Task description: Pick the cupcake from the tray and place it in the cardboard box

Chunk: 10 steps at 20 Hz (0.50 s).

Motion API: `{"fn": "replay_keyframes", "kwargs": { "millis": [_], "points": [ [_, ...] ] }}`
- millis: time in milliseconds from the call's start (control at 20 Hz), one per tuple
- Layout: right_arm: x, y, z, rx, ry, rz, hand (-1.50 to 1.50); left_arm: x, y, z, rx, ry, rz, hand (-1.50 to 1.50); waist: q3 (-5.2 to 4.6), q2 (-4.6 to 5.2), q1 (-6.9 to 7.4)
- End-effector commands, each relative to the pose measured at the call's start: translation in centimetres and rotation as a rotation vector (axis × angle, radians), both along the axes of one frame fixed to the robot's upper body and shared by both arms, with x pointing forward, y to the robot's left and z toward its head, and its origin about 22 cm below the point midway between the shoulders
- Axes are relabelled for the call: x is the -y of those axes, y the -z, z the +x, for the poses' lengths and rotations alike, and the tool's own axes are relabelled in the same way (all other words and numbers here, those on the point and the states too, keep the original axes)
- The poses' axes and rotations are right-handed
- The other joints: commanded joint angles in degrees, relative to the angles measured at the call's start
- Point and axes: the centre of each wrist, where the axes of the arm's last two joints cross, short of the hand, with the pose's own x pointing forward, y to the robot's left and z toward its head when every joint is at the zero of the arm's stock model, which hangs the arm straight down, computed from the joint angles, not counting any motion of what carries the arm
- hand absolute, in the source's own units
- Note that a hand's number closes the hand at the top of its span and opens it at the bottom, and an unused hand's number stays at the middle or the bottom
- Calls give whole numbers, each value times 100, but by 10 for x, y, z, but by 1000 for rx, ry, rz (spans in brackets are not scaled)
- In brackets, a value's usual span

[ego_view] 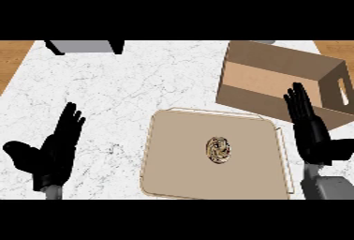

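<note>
the right hand (pixel 309 126) is raised at the view's right, its grey forearm coming in from the lower right corner; the fingers are held straight and close together, pointing away toward the cardboard box (pixel 276 70), with the thumb spread out to the right; nothing is held, and the fingertips are seen over the box's near wall, though whether they touch it cannot be told; the hand is placed just beside the tray's right edge, well apart from the cupcake (pixel 218 149); the left hand (pixel 52 150) is seen at the view's left over the white marble counter (pixel 138 84), open, with fingers straight and slightly fanned upward and the thumb spread to the left; nothing is held by it; the cupcake is found near the middle of the beige tray (pixel 180 159), seen from above as a brown swirled round; the tray is laid just in front of the open box, whose hollow interior faces upward; a grey object (pixel 86 46) is cut off by the view's top edge.
</note>
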Motion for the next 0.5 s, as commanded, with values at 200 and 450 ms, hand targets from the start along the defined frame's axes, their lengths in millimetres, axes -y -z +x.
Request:
{"fn": "replay_keyframes", "kwargs": {
  "millis": [200, 450],
  "points": [
    [-8, -121, 26, 343, -331, -151, -150, -11, -58, 32, 267, 307, 358, 0, 10, -54, -92],
    [46, -142, 32, 283, -389, -505, -150, -21, -48, 39, 308, 476, 398, 0, 14, 61, 57]
  ]
}}
